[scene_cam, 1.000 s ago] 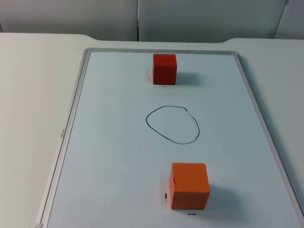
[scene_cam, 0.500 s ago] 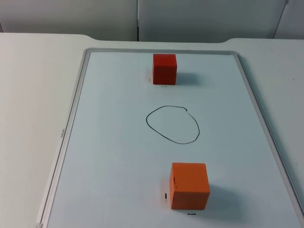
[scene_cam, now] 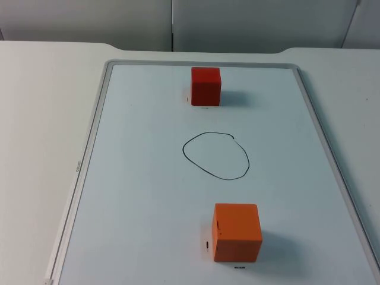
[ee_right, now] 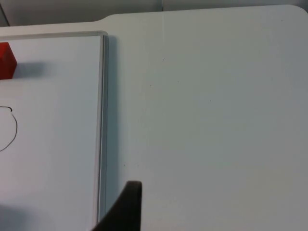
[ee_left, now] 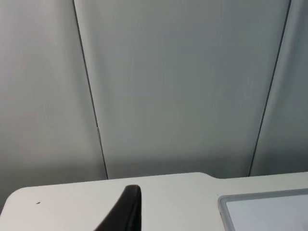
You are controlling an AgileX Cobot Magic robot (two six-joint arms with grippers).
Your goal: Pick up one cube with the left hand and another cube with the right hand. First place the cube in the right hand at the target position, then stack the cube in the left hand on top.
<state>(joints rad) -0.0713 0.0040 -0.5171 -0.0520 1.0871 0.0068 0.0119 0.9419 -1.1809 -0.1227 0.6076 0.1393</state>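
A whiteboard [scene_cam: 148, 196] lies flat on the table [scene_cam: 41, 119], which ends at the partition wall [scene_cam: 237, 24] behind. On the board, a drawn ring [scene_cam: 215, 155] sits near the middle; one cube [scene_cam: 206, 86] stands behind it by the far edge, the other cube [scene_cam: 236, 232] in front of it, both well apart from the ring

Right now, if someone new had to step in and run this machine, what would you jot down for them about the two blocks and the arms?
Left gripper: moving up, off the whiteboard's far left corner, facing the grey wall, holding nothing.
Right gripper: waiting over bare table just right of the whiteboard's frame, holding nothing.
Red cube: on the whiteboard's far end, untouched.
Orange cube: on the near end, untouched.
Drawn circle: between the cubes, nothing in it.
Done: nothing.
Left: grasp one cube with each gripper, set the right one in the circle, stack the left one on top.
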